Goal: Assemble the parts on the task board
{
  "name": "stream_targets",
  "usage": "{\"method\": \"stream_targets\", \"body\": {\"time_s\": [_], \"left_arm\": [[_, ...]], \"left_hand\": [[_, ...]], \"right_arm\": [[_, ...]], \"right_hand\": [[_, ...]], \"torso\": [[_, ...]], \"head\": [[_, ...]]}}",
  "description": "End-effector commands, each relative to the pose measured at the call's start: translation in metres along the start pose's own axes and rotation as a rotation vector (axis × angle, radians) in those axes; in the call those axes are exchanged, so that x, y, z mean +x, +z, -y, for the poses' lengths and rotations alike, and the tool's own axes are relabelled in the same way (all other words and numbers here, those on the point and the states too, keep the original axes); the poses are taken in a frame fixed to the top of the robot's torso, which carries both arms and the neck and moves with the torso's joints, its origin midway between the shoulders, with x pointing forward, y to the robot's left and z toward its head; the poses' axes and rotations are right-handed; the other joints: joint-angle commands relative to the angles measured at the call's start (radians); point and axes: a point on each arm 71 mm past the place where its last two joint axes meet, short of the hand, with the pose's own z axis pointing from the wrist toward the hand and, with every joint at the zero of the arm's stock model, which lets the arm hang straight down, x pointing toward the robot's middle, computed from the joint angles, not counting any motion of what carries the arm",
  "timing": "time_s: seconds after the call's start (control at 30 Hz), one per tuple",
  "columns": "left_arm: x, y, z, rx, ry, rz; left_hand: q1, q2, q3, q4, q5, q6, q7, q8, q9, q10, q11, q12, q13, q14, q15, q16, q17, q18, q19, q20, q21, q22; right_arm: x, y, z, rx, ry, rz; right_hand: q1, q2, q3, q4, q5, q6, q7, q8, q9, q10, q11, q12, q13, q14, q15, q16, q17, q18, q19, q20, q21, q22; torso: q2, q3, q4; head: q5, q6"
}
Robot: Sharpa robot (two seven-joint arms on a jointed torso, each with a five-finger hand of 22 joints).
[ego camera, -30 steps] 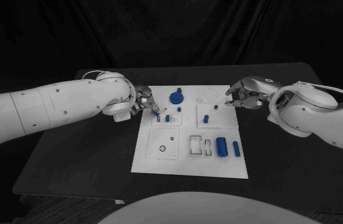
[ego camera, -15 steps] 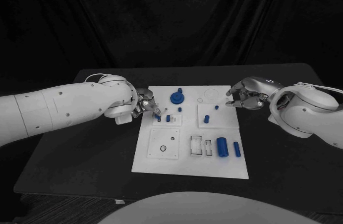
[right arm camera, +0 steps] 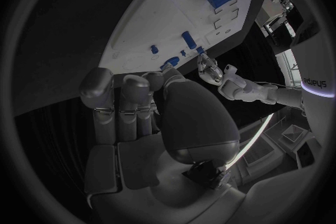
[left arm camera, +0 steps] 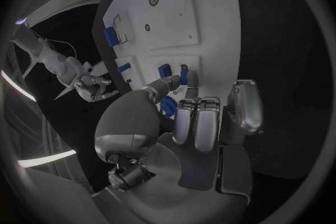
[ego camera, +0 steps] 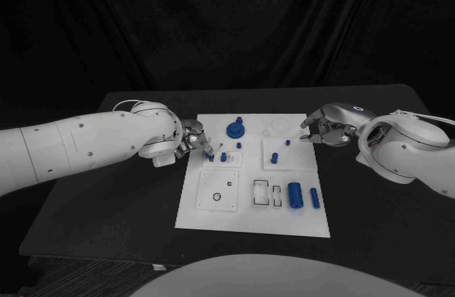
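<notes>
Since one second ago my left hand has moved a little toward the task board, and its fingertips are now over the board's far left corner, beside the small blue peg. On the left wrist view I see the thumb and one finger closed on this small blue peg, which stands at a raised square plate of the board, while the other fingers are curled in next to it. A second blue peg stands just beside it on the same plate. My right hand stayed at the same place, at the far right edge of the board, above the black table; its fingers are bent inward and I see nothing inside them. On the far part of the board the blue round knob stands between the two hands, and one more blue peg stands on the right square plate. Near the right front side, the big blue cylinder lies flat, with the thin blue pin just beside it, both next to the empty rectangular slots.
</notes>
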Motion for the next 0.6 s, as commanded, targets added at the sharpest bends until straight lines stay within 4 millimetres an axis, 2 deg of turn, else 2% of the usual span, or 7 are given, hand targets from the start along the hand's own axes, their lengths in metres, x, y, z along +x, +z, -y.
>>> {"method": "stream_targets", "body": {"time_s": [0.03,0.6], "left_arm": [[0.0048,0.0014,-0.0012,0.006,-0.003,-0.011],[0.0091,0.0028,-0.004,0.012,-0.008,-0.019]], "left_hand": [[0.003,0.011,0.03,-0.024,0.004,-0.002,-0.007,0.005,0.001,0.103,-0.008,0.003,0.262,0.106,-0.008,0.003,0.263,0.016,-0.001,0.001,-0.008,0.138],[0.001,0.011,0.036,-0.028,0.003,-0.003,-0.007,0.005,0.003,0.103,-0.008,0.003,0.262,0.106,-0.008,0.003,0.263,0.017,-0.005,0.0,-0.012,0.137]], "right_arm": [[0.0016,-0.0003,0.0004,0.002,-0.001,-0.006],[0.0034,-0.0001,0.0009,0.006,-0.001,-0.013]], "right_hand": [[0.001,0.008,-0.005,-0.001,0.005,0.007,0.0,0.004,-0.001,-0.003,0.003,-0.005,-0.001,0.007,0.009,-0.002,-0.001,0.003,-0.005,-0.001,-0.004,0.123],[0.002,0.008,-0.005,-0.002,0.006,0.008,0.0,0.004,-0.002,-0.002,0.003,-0.006,-0.002,0.006,0.009,-0.002,-0.001,0.003,-0.005,-0.001,-0.006,0.123]], "torso": [[0.001,-0.0002,-0.0007],[0.003,0.0,-0.0004]], "head": [[0.0,0.0],[0.0,0.0]]}}
